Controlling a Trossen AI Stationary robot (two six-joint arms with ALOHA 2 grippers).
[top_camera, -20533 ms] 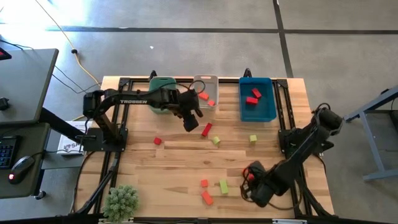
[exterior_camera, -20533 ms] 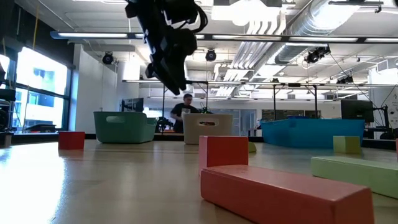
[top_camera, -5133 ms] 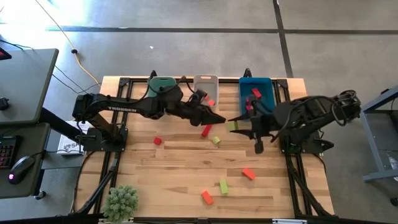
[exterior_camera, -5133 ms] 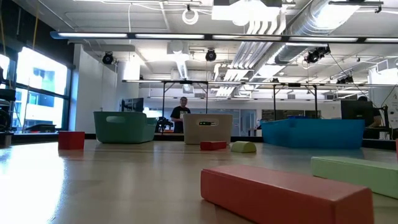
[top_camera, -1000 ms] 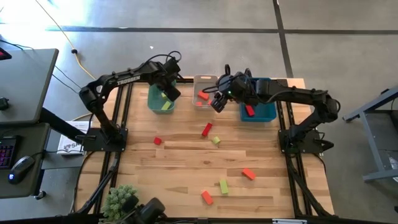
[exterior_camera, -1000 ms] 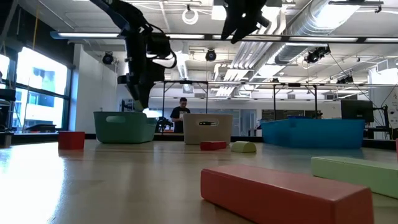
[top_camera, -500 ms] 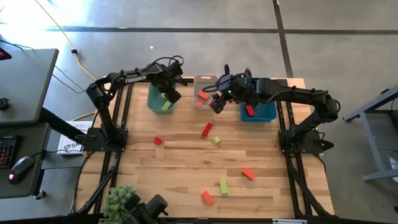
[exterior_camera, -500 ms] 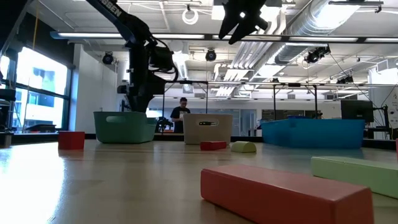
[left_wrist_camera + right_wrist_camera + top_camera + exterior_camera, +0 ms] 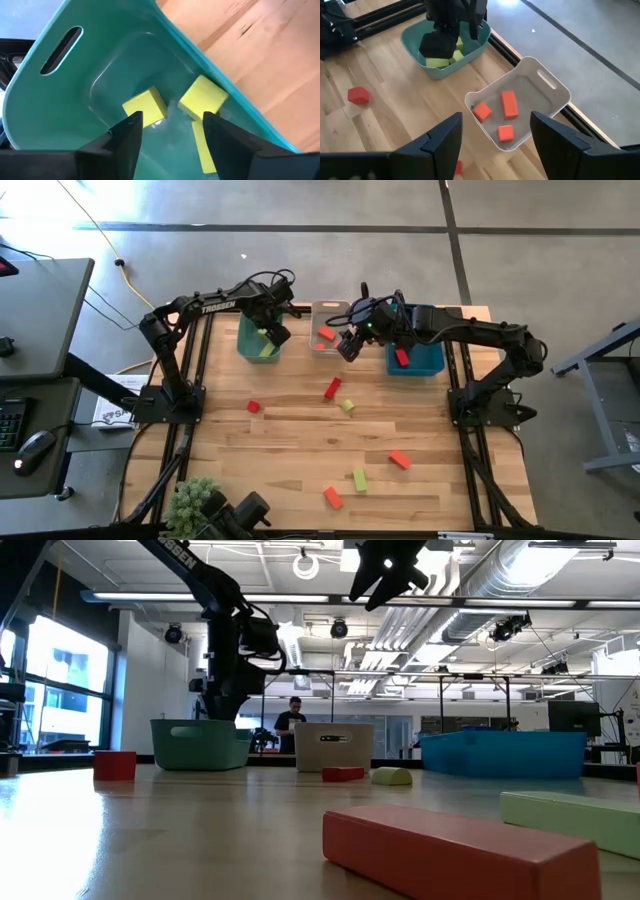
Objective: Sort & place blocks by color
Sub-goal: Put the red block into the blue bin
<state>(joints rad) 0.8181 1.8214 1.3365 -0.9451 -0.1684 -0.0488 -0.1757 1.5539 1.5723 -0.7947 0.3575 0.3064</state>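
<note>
Hovering with fingers spread and empty, both grippers hang over the bins.

Left gripper (image 9: pixel 170 142) gapes above the green bin (image 9: pixel 247 340), where its wrist view shows three yellow-green blocks (image 9: pixel 201 97). Right gripper (image 9: pixel 495 145), equally wide open, hangs above the white bin (image 9: pixel 555 102) holding three orange-red blocks (image 9: pixel 508 104). The high view shows the six blocks scattered on the table (image 9: pixel 280 450), toward 6 o'clock of the bins.

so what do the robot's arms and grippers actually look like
Two dark, slim jointed arms. The left arm carries white lettering along one link and loose black cables near its wrist. The left gripper and right gripper each end in two flat, matte black fingers.
</note>
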